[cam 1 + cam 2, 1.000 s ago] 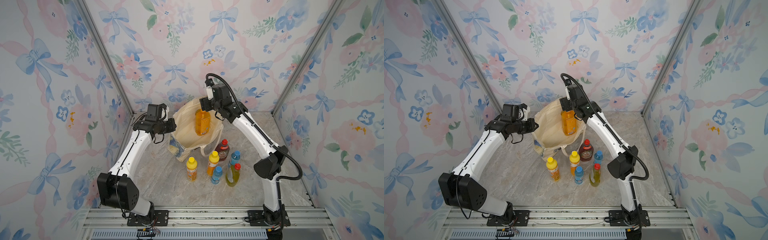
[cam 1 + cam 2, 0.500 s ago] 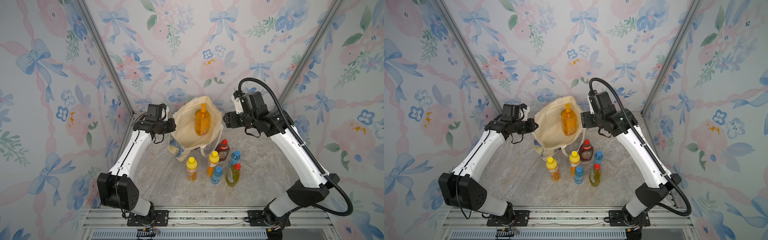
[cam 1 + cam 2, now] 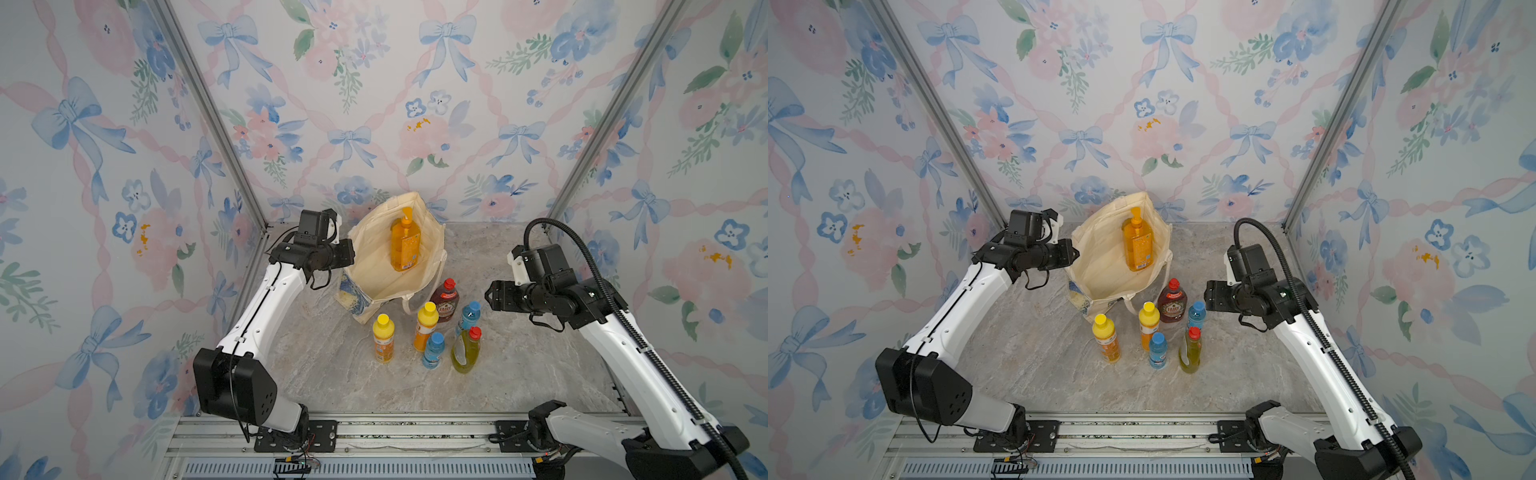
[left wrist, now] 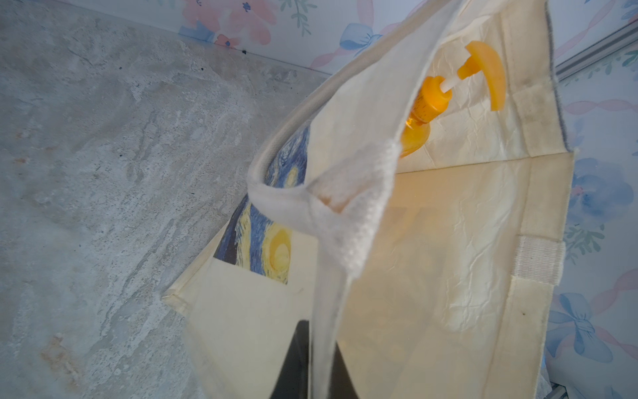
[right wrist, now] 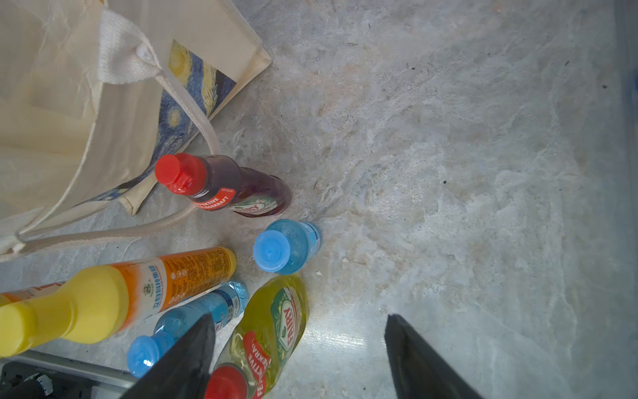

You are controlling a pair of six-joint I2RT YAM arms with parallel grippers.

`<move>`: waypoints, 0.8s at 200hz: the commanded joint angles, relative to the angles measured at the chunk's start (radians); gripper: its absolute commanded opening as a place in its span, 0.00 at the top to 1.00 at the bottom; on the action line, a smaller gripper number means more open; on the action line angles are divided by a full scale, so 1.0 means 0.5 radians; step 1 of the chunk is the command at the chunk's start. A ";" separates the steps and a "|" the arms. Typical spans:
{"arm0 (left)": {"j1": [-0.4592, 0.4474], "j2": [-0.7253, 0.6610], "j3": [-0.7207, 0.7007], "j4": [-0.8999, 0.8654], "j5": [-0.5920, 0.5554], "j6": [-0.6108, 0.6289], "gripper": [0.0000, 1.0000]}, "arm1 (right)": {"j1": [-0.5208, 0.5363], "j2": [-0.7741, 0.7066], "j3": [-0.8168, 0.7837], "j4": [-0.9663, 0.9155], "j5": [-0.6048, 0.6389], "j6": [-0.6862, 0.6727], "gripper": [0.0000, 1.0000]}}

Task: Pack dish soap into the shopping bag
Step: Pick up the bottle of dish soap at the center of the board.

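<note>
Our left gripper (image 3: 348, 259) pinches the shopping bag (image 3: 374, 266) at its rim — seemingly clamped, fingertips hidden. The pump bottle (image 3: 404, 245) stands inside; six bottles (image 3: 425, 326) stand beside the bag, our right gripper (image 3: 493, 295) wide and empty.

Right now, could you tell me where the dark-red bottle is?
In both top views the dark-red bottle stands by the near right corner of the shopping bag, between a yellow-capped bottle and a small blue bottle.
</note>
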 commanded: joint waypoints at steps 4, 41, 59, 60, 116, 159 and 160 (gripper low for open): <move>-0.018 -0.081 -0.034 0.009 -0.044 0.032 1.00 | -0.012 0.084 -0.020 0.050 -0.062 0.120 0.21; -0.030 -0.078 -0.034 0.009 -0.070 0.017 1.00 | -0.001 0.299 0.028 0.056 -0.142 0.152 0.21; -0.030 -0.065 -0.022 0.010 -0.068 0.019 1.00 | 0.018 0.416 0.077 0.030 -0.143 0.137 0.21; -0.029 -0.064 -0.023 0.009 -0.068 0.019 1.00 | 0.020 0.422 0.081 0.028 -0.144 0.136 0.21; -0.029 -0.013 0.018 0.009 -0.044 0.023 1.00 | 0.089 0.651 0.135 0.001 -0.116 0.130 0.21; -0.031 0.008 0.031 0.009 -0.033 0.025 1.00 | 0.143 0.795 0.103 -0.054 -0.099 0.120 0.22; -0.031 0.008 0.031 0.009 -0.034 0.025 1.00 | 0.143 0.797 0.101 -0.056 -0.100 0.120 0.22</move>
